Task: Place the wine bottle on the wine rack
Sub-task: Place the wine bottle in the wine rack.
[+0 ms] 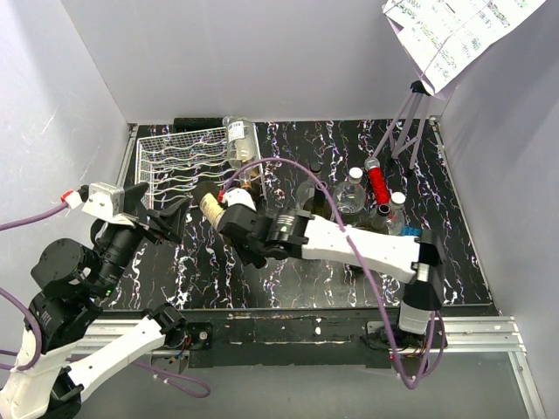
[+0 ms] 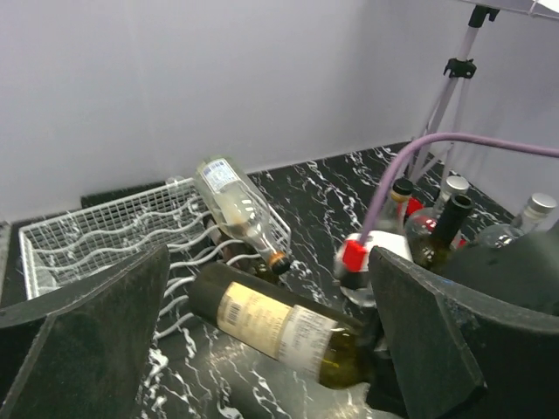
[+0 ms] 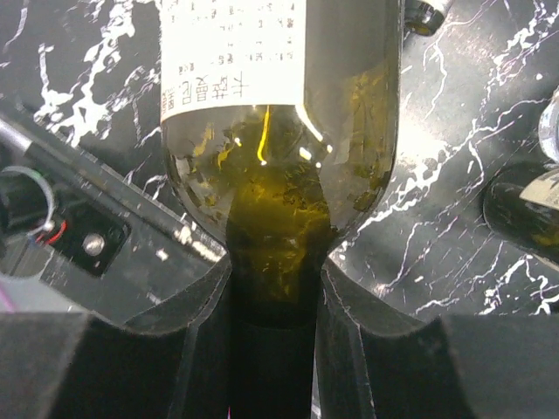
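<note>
While the right claw (image 3: pixel 272 272) pinches the neck of the green wine bottle (image 2: pixel 279 327), the bottle lies nearly level. Its long axis runs leftward from the claw, base first, toward the wine rack (image 1: pixel 175 161). The base sits just beside the rack's near edge. Whether it rests on the worktop (image 1: pixel 218 279) cannot be told. A clear bottle (image 1: pixel 240 138) lies along the rack's right edge. The left claw (image 1: pixel 166 218), spread wide and holding nothing, hovers by the rack's near edge. Placement probably falls to the right arm, and the bottle likely needs turning to match the cradles.
</note>
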Robot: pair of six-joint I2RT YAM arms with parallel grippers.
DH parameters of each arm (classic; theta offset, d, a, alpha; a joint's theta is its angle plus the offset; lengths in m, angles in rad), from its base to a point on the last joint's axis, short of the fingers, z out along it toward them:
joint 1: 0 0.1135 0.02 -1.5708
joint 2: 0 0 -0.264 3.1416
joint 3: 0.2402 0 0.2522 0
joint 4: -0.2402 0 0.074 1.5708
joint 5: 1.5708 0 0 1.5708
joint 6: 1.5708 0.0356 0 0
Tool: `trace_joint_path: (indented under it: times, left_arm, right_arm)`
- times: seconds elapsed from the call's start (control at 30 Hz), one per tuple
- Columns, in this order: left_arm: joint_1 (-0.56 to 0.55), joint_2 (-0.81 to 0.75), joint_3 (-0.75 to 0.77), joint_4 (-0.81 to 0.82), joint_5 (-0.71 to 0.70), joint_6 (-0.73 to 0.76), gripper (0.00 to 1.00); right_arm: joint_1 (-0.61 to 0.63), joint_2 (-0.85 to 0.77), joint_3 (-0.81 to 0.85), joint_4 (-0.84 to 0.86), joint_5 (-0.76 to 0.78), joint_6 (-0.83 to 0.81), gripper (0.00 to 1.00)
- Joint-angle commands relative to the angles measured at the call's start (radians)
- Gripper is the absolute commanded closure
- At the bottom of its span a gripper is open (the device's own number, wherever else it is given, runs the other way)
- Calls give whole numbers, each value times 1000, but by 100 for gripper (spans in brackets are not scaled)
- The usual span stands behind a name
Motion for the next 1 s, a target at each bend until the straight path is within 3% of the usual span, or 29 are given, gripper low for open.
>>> trace_joint_path:
  times: [0.0,0.27,0.63,0.97]
  left_arm:
    - [3,-1,12,-76,-16,-159,2]
    - [3,-44,-43,-119,-98,-258,2]
    - [3,-110,-114,-75,-85,-291,2]
    - [2,-171,-103,-89,-168,-325,2]
  right_arm:
    - [22,66,141,121,206,81,99]
    - [47,129,67,155,244,156,99]
    - [19,169,-18,285,249,93,99]
    - [-44,302,72,299,194,90,99]
